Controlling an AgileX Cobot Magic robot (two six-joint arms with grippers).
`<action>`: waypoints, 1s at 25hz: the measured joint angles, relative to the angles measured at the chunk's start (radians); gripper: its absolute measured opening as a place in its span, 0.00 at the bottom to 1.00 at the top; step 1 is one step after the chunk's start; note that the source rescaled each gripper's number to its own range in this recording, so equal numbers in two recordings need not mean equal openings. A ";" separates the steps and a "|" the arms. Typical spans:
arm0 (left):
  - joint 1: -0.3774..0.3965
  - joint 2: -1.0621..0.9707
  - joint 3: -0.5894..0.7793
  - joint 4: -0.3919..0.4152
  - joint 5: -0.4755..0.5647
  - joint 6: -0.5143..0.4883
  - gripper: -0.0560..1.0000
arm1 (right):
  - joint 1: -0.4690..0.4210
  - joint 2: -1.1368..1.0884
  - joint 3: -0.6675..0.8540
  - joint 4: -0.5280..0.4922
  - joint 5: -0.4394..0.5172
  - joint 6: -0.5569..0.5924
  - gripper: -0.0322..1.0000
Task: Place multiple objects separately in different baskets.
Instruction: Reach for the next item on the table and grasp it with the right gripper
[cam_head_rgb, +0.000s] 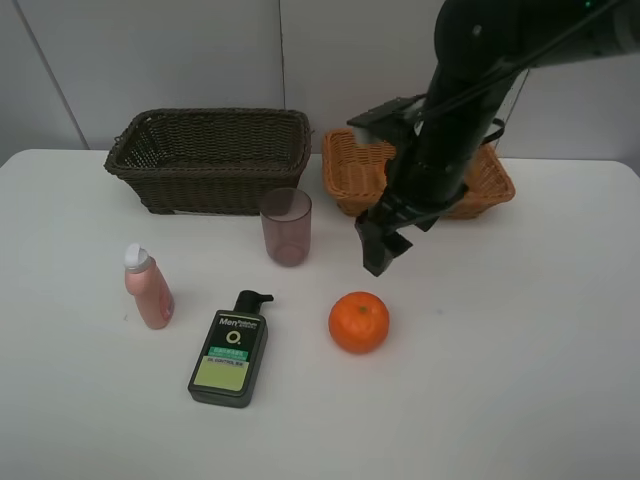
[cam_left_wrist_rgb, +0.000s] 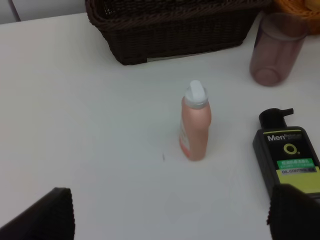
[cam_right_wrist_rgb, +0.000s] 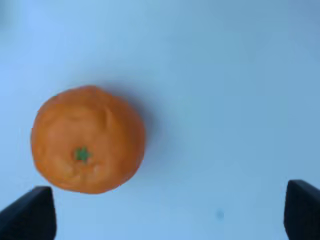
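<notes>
The orange (cam_head_rgb: 359, 321) sits stem-up on the white table (cam_head_rgb: 520, 350), toward the front. The right gripper (cam_head_rgb: 378, 248) hangs over the table close by it, jaws spread wide with nothing between them. Left of the orange the dark pump bottle (cam_head_rgb: 230, 347) lies flat on its back, and beyond that the pink bottle (cam_head_rgb: 148, 287) stands upright. The mauve cup (cam_head_rgb: 287, 226) stands just in front of the dark brown basket (cam_head_rgb: 205, 165). The tan basket (cam_head_rgb: 348, 165) sits beside that one, partly behind the arm. The left gripper (cam_left_wrist_rgb: 170, 217) faces the pink bottle, gaping wide and empty too.
</notes>
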 joint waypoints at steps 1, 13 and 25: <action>0.000 0.000 0.000 0.000 0.000 0.000 1.00 | 0.014 0.000 0.002 0.000 0.000 -0.073 0.97; 0.000 0.000 0.000 0.000 0.000 0.000 1.00 | 0.110 0.000 0.108 -0.011 -0.111 -0.456 0.97; 0.000 0.000 0.000 0.000 0.000 0.000 1.00 | 0.154 0.022 0.152 0.022 -0.234 -0.457 0.97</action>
